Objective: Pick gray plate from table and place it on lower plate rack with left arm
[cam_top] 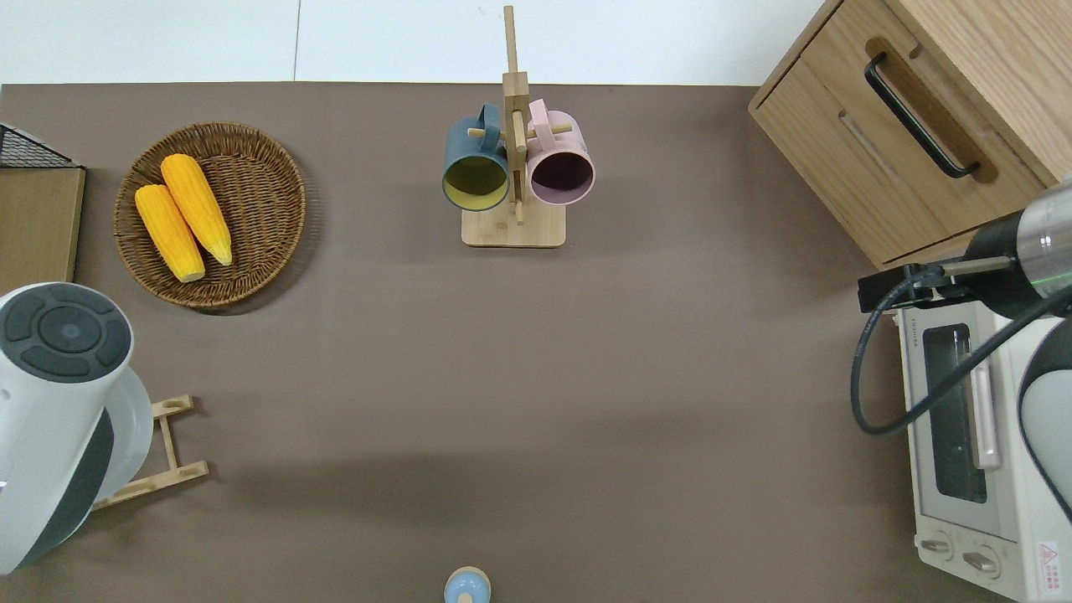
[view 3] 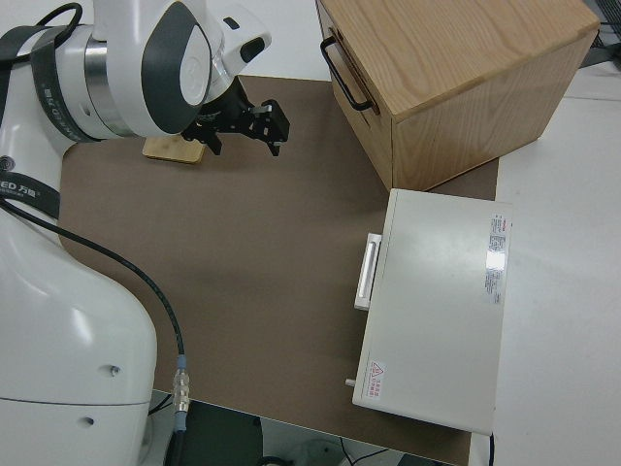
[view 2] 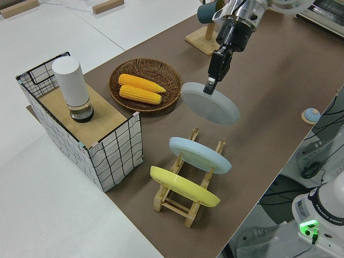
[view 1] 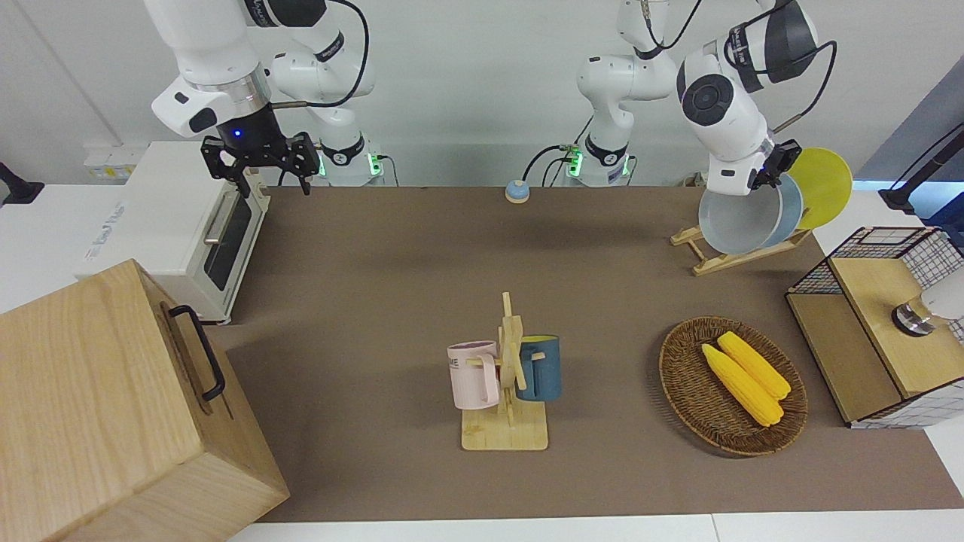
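My left gripper (view 1: pixel 773 172) is shut on the rim of the gray plate (view 1: pixel 734 222) and holds it tilted in the air over the plate rack (view 1: pixel 715 260). In the left side view the gray plate (view 2: pixel 210 105) hangs from the gripper (view 2: pixel 209 87) above the rack's free slots (view 2: pixel 219 146). A light blue plate (view 2: pixel 199 155) and a yellow plate (view 2: pixel 183 187) stand in the rack. In the overhead view the arm hides most of the gray plate (cam_top: pixel 136 419) and the rack (cam_top: pixel 172 435). My right gripper (view 1: pixel 260 162) is parked and open.
A wicker basket with two corn cobs (view 1: pixel 734 384) and a wire-sided box (view 1: pixel 874 331) lie farther from the robots than the rack. A mug tree with two mugs (view 1: pixel 506 376) stands mid-table. A toaster oven (view 1: pixel 181 226) and a wooden cabinet (view 1: pixel 113 406) are at the right arm's end.
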`<state>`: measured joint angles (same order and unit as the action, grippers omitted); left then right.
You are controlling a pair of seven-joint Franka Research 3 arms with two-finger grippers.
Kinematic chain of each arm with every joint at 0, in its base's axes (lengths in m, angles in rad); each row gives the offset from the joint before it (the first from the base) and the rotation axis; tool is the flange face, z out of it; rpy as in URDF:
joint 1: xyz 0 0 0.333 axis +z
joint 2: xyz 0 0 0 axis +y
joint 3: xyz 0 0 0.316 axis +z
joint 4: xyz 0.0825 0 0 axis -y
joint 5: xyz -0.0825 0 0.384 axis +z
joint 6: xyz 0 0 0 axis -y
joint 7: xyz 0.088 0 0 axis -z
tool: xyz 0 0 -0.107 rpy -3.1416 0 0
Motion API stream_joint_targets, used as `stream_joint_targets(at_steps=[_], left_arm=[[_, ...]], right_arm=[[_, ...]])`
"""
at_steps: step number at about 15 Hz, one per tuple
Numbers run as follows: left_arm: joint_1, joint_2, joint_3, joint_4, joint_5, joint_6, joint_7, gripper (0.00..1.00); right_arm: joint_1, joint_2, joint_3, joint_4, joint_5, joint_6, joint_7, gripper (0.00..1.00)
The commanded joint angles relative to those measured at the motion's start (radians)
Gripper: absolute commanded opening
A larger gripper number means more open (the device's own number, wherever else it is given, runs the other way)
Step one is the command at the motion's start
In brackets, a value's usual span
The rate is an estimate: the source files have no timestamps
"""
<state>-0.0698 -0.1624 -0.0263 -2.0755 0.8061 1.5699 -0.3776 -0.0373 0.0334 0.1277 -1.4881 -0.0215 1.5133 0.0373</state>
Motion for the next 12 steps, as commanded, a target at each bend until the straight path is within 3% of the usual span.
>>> stream_joint_targets(at_steps=[1, 12], left_arm=[[-0.007, 0.024, -0.004, -0.075, 0.067, 0.027, -0.128, 0.00], [-0.015, 0.037, -0.024, -0.132, 0.097, -0.002, -0.187, 0.00]], right_arm=[[-0.022, 0.010, 0.021, 0.020, -0.003, -0.016, 0.013, 0.983], [-0.022, 0.010, 0.021, 0.020, -0.003, -0.016, 0.013, 0.983]])
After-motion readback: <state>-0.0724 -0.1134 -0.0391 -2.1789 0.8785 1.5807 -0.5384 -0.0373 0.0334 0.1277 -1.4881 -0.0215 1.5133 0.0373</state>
